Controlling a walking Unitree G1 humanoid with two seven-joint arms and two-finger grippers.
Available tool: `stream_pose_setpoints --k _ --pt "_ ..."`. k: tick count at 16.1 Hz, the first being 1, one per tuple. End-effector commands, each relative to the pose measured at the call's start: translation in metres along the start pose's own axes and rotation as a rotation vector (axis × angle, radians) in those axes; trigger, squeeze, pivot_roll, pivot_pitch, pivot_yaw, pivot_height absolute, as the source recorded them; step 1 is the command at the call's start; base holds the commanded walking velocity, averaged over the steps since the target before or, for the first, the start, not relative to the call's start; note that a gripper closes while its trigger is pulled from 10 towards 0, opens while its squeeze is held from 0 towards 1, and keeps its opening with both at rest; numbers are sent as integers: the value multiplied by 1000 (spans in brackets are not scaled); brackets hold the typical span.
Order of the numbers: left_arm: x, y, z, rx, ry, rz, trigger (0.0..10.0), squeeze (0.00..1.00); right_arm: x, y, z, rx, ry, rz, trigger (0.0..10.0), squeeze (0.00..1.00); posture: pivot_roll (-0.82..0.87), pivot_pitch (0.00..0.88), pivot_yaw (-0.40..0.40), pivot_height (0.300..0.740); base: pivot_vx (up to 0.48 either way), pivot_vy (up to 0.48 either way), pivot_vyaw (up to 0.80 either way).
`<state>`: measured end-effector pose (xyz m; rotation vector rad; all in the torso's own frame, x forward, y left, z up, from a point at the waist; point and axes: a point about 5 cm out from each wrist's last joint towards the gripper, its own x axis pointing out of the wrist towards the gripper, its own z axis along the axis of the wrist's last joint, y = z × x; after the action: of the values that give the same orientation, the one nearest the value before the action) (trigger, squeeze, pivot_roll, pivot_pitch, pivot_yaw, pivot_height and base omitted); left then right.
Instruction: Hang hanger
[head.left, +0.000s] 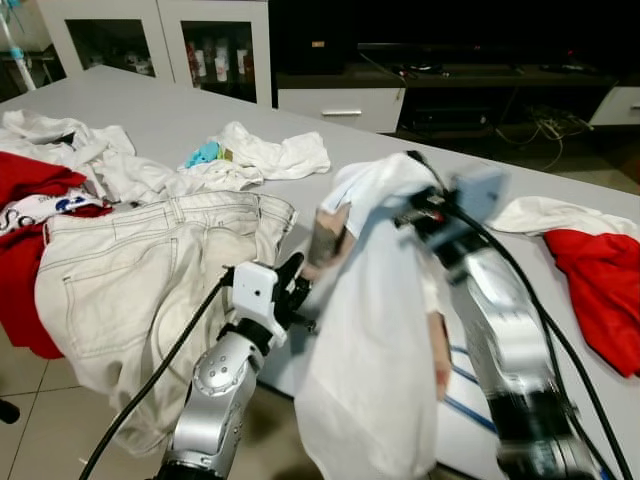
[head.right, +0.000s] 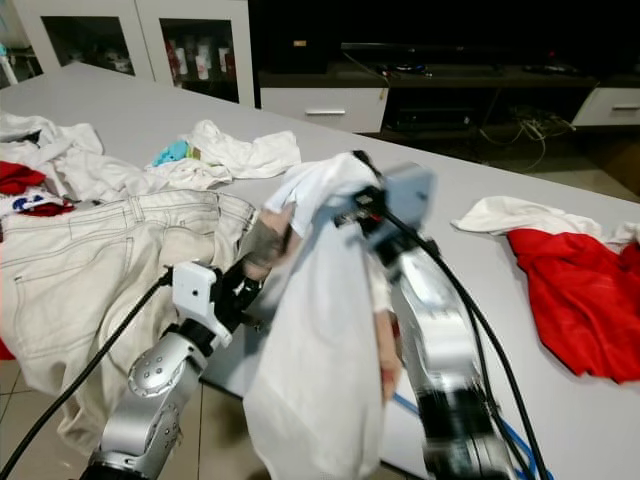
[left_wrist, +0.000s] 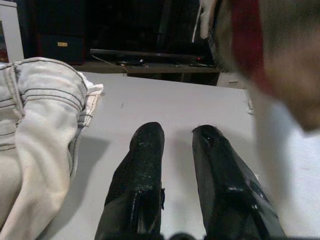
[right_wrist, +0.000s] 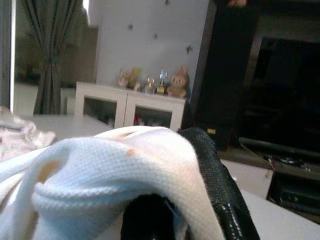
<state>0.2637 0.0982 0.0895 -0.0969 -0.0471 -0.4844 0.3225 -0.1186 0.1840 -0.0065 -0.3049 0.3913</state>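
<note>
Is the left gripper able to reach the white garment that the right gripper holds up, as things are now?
Probably yes. The left gripper is open and empty, right beside the hanging white garment held by the right gripper. Nothing lies between them; the beige trousers are off to its other side.

white garment (head.left: 372, 330), draped, hanging above table edge

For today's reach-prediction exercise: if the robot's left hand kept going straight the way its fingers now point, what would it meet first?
Probably nothing close by; the open left hand points about level over the table, past the hanging white garment. Depth is unclear.
</note>
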Motion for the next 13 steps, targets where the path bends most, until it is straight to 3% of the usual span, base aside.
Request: stream_pose_setpoints --k 1,5,10,13 --pt "1 -2 3 6 -11 -7 10000 0 7 0 -7 -36 56 -1 10000 0 -35 0 -37 740 0 0 0" --pt "-1 -4 2 4 -9 -4 10000 0 28 5 -17 -68 125 2 10000 0 -29 0 -39 740 0 0 0" --pt "-2 -4 2 3 -6 -1 10000 0 56 -6 -24 -166 233 -45 10000 0 -18 0 -45 740 0 0 0" --pt "-3 -5 2 -1 -5 -1 10000 0 80 7 -12 -195 223 8 10000 0 -18 0 -45 740 0 0 0"
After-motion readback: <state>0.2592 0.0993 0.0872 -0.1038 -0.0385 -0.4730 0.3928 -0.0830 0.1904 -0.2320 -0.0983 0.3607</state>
